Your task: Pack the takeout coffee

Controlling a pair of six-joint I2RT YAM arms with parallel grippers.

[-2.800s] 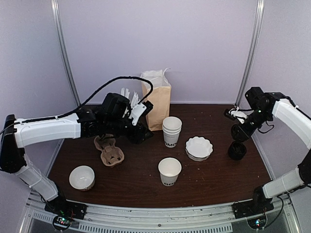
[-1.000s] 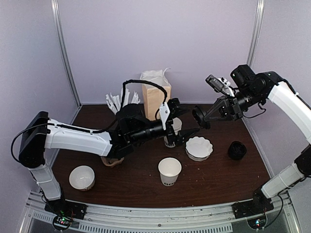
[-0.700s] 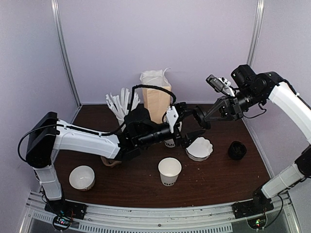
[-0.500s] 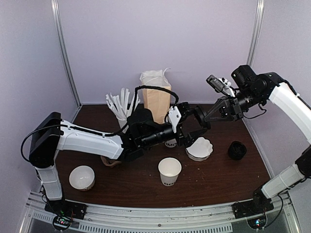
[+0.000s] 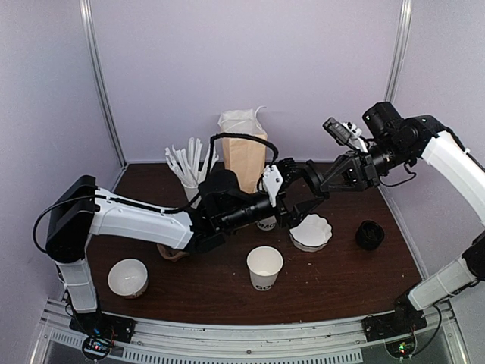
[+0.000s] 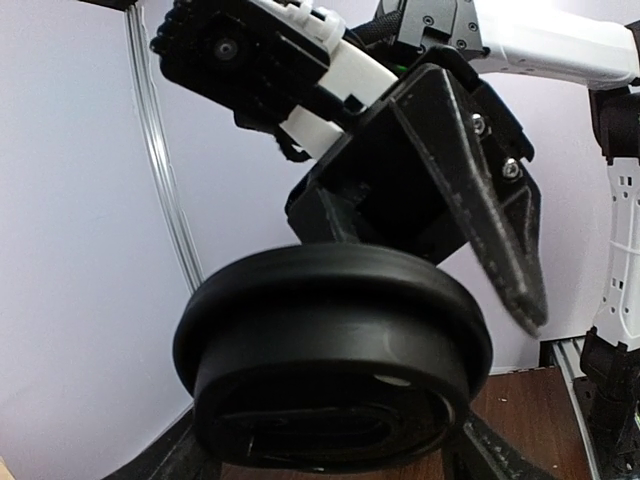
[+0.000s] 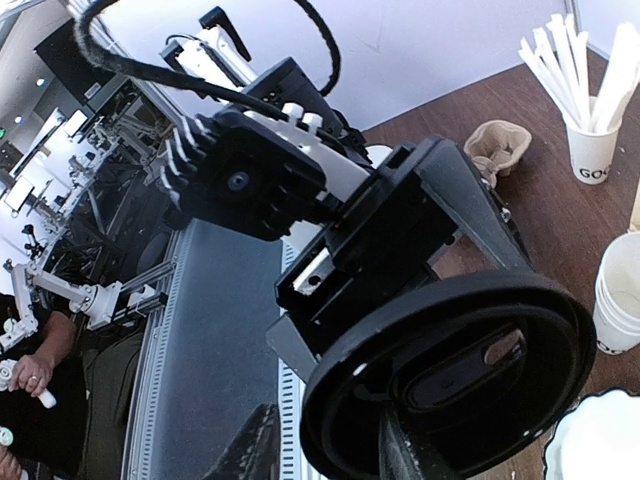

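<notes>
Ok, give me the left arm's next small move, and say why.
Probably close the left pincer on the black lid. The right pincer is letting go of that lid in mid-air, and the left wrist view shows the left fingers open on either side of its rim, so a handover looks under way.

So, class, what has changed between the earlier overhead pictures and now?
The right gripper rose from the stack of lids, carrying one black lid toward the centre. The left gripper swung from beside the bag across to it, now open either side of that lid. The single cup, fluted bowl and bag stayed put.
</notes>
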